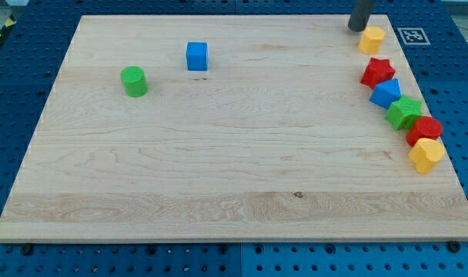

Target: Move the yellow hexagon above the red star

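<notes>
The yellow hexagon (372, 38) sits near the view's top right corner of the wooden board (234, 154). The red star (378, 72) lies just below it, a small gap apart. My tip (356, 28) is at the view's top, just left of and slightly above the yellow hexagon, close to it or touching it.
Below the red star a row runs down the right edge: a blue block (386, 93), a green star-like block (405, 112), a red block (425, 129), a yellow block (427, 155). A blue cube (197, 56) and a green cylinder (134, 81) sit at upper left. A marker tag (412, 35) lies off the board.
</notes>
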Controlling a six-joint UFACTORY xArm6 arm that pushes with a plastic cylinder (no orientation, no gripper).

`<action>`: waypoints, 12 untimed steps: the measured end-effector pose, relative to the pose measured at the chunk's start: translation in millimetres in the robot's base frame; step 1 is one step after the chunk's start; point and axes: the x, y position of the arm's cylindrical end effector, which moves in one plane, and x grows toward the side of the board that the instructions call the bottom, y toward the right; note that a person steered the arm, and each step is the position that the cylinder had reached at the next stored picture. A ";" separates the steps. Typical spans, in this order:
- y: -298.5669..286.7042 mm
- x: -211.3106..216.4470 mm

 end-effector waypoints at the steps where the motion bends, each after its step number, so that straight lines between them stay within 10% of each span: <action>1: 11.2 8.5; 12: 49.9 50.1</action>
